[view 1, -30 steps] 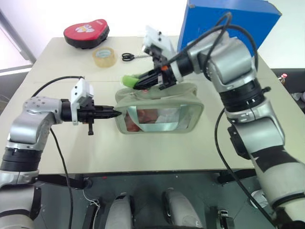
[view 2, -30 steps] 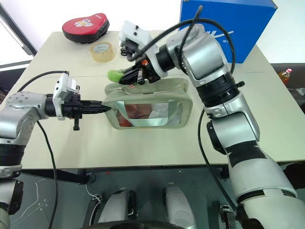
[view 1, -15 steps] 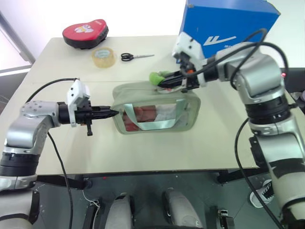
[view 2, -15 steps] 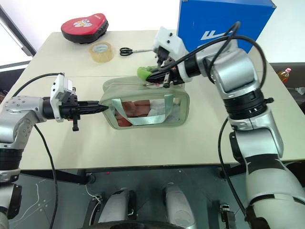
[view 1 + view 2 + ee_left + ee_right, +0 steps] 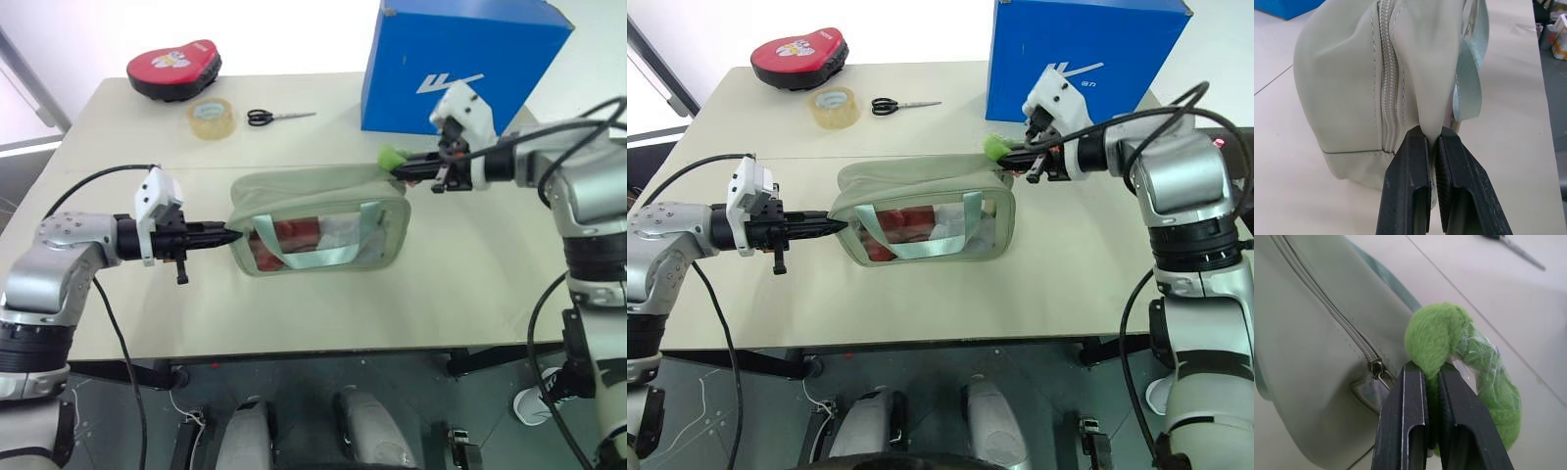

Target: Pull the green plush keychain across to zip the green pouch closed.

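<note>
Left gripper (image 5: 1432,142): I saw its two black fingers pressed together on a fold of fabric at the left end of the green pouch (image 5: 318,220); the arm reached in level from my left side.
Right gripper (image 5: 1431,374): I found its fingers clamped on the green plush keychain (image 5: 1447,340); part of the plush was wrapped in clear film.
Green plush keychain: it sat at the pouch's right upper corner, just off the fabric edge; from the head camera it showed as a small lime tuft (image 5: 392,157) in front of the blue box (image 5: 460,59).
Zip: in the right wrist view I could see the metal slider (image 5: 1376,368) at the rounded end of the pouch, the teeth behind it meshed; the seam near the left gripper also lay shut.
Green pouch: it lay on the beige table (image 5: 294,304), window side facing me, mint strap across the window, reddish contents behind it.
Far side of the table: tape roll (image 5: 214,117), black scissors (image 5: 274,117) and a red and black case (image 5: 174,67) stood well apart from the pouch.
</note>
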